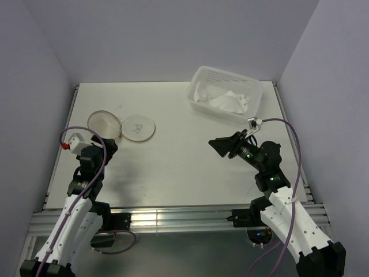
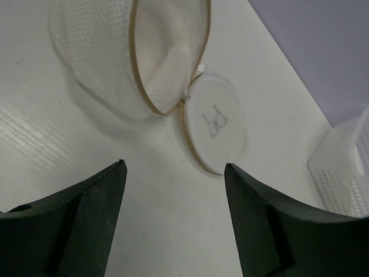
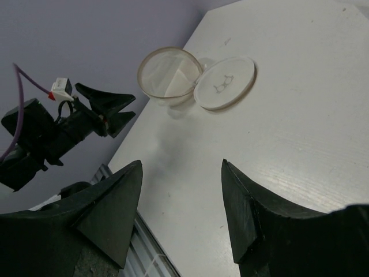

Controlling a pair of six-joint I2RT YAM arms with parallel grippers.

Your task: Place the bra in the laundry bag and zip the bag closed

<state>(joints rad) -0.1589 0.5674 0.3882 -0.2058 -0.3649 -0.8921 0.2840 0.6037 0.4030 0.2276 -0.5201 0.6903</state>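
The laundry bag (image 1: 105, 123) lies open on its side at the table's left, its disc lid (image 1: 138, 128) with the dark bra icon flat beside it. It also shows in the left wrist view (image 2: 109, 52) and the right wrist view (image 3: 166, 75). The bra (image 1: 222, 101) is crumpled white fabric inside the basket at the back right. My left gripper (image 1: 109, 146) is open and empty just short of the bag; in its own view (image 2: 174, 167) bare table lies between the fingers. My right gripper (image 1: 217, 146) is open and empty at mid table, pointing left (image 3: 181, 164).
The white perforated plastic basket (image 1: 253, 92) stands at the back right against the wall, and its corner shows in the left wrist view (image 2: 346, 167). Purple walls close in the table on three sides. The left arm (image 3: 69, 124) shows in the right wrist view.
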